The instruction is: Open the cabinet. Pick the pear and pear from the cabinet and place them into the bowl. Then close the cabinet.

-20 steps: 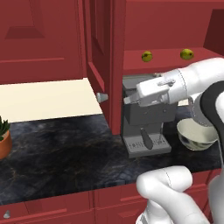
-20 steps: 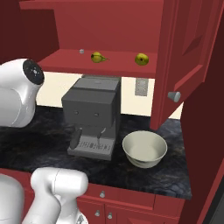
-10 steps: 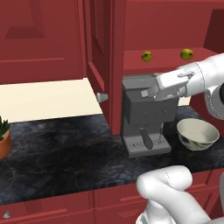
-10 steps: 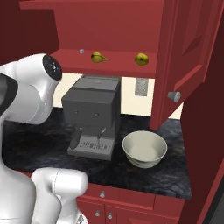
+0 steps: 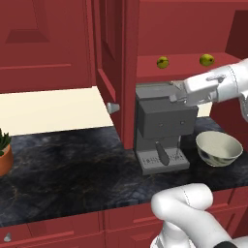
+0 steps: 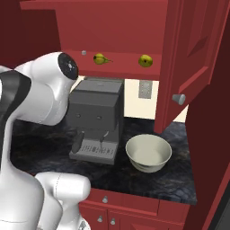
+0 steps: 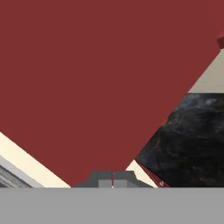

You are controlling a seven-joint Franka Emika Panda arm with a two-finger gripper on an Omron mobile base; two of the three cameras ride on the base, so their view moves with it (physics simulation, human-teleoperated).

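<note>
The cabinet [image 5: 121, 72] stands open, both doors swung out: the left door [image 5: 110, 68] edge-on in the left base view with its round silver knob [image 5: 113, 107], the right door [image 6: 191, 58] at the right of the right base view with its knob [image 6: 179, 99]. On the cabinet's shelf [image 6: 121, 65] lie the two pears, well apart from each other: the left pear [image 5: 162, 62] and the right pear [image 5: 207, 60].

The hand [image 5: 173, 95] hangs in front of the cabinet, just over the top of the grey coffee machine [image 5: 162, 128], pointing toward the left door. Both pears sit above it on the shelf in the left base view, clear of its fingers. In the hand view the two dark finger tips [image 7: 101, 179] press together at the bottom with nothing between them, facing a flat red cabinet panel.

The cream-white bowl [image 6: 148, 152] rests on the dark marbled bench [image 5: 63, 169] just right of the coffee machine, below the hand and to its right. It holds nothing. A potted plant [image 5: 4, 150] stands at the bench's far left.
</note>
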